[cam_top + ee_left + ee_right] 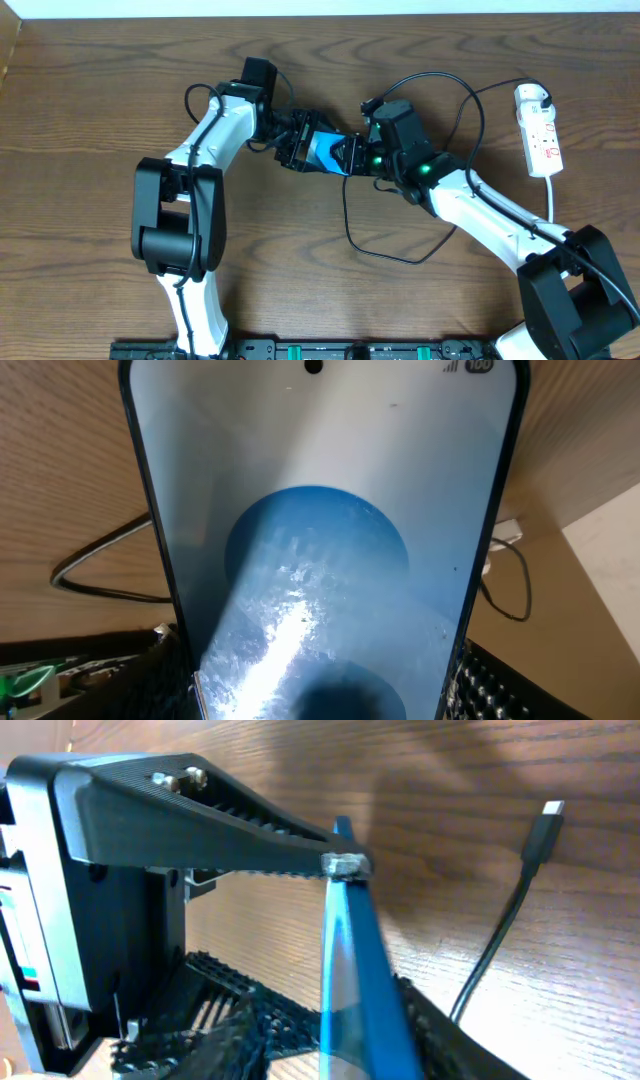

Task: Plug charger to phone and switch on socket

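The phone (325, 152), its screen bright blue, is held up off the table between the two arms. My left gripper (300, 142) is shut on its long edges; the screen (320, 540) fills the left wrist view, with a finger at each lower corner. My right gripper (352, 155) stands open around the phone's other end. In the right wrist view the phone (350, 970) shows edge-on, with a gap to one finger (225, 1035). The charger's black cable (347, 215) loops over the table and its connector tip (550, 812) lies free. The socket (540, 135) lies far right.
The charger's white plug adapter (533, 96) sits in the socket's far end. A white cord (551, 195) runs from the socket towards the table's front. The black cable's loops lie under and around my right arm (480, 205).
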Tool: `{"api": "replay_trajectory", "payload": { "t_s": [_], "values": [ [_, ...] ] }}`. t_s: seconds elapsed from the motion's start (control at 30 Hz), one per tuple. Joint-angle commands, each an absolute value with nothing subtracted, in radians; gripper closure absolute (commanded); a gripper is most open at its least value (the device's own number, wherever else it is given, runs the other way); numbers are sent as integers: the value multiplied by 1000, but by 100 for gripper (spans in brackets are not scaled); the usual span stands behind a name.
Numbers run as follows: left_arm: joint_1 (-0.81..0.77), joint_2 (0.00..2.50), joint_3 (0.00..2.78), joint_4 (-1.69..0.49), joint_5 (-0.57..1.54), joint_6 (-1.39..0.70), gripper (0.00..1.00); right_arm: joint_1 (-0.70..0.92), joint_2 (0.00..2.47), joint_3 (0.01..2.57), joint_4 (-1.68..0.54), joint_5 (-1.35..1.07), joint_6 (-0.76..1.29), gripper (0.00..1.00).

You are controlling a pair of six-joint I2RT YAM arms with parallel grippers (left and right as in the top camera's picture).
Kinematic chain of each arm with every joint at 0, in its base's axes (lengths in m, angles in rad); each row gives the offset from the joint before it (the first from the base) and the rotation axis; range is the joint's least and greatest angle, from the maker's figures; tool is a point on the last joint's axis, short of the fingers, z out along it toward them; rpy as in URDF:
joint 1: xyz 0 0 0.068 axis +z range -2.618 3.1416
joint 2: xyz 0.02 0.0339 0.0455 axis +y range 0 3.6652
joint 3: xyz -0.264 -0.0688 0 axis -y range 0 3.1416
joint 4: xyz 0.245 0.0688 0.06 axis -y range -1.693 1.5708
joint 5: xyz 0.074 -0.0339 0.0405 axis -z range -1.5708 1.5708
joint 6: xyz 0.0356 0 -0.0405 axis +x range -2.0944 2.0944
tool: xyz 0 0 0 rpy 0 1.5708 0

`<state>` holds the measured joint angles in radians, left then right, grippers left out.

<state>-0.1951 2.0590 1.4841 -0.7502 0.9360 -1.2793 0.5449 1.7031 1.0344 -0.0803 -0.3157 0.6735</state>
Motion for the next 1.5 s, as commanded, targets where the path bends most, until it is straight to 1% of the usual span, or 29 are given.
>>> {"api": "replay_trajectory", "payload": {
  "t_s": [0.0, 0.2, 0.37, 0.47, 0.53, 0.57, 0.83, 1.1, 1.2, 1.3, 1.47],
  "values": [
    [-204, 2025, 1485, -749, 952, -1281, 36, 554, 1704, 1051, -79, -286, 680, 67],
    [-205, 2025, 1485, -750, 953, -1281, 36, 556, 1704, 1051, -82, -270, 680, 71],
    [-205, 2025, 1485, -750, 953, -1281, 36, 556, 1704, 1051, -82, -267, 680, 84],
    [-205, 2025, 1485, -749, 953, -1281, 36, 558, 1704, 1051, -82, -267, 680, 89],
    [-205, 2025, 1485, -749, 953, -1281, 36, 558, 1704, 1051, -81, -268, 680, 97],
    [-205, 2025, 1485, -749, 953, -1281, 36, 558, 1704, 1051, -81, -267, 680, 99],
    [-204, 2025, 1485, -750, 953, -1280, 36, 550, 1703, 1051, -56, -268, 701, 99],
    [-204, 2025, 1485, -746, 956, -1235, 35, 463, 1692, 1051, -33, -320, 760, 99],
    [-202, 2025, 1485, -704, 986, -1161, 34, 403, 1692, 1051, -15, -376, 812, 99],
    [-202, 2025, 1485, -614, 1043, -1093, 34, 367, 1692, 1051, 29, -376, 893, 99],
    [-202, 2025, 1485, -487, 1071, -1102, 34, 344, 1692, 1051, 175, -368, 1077, 99]
  ]
}}
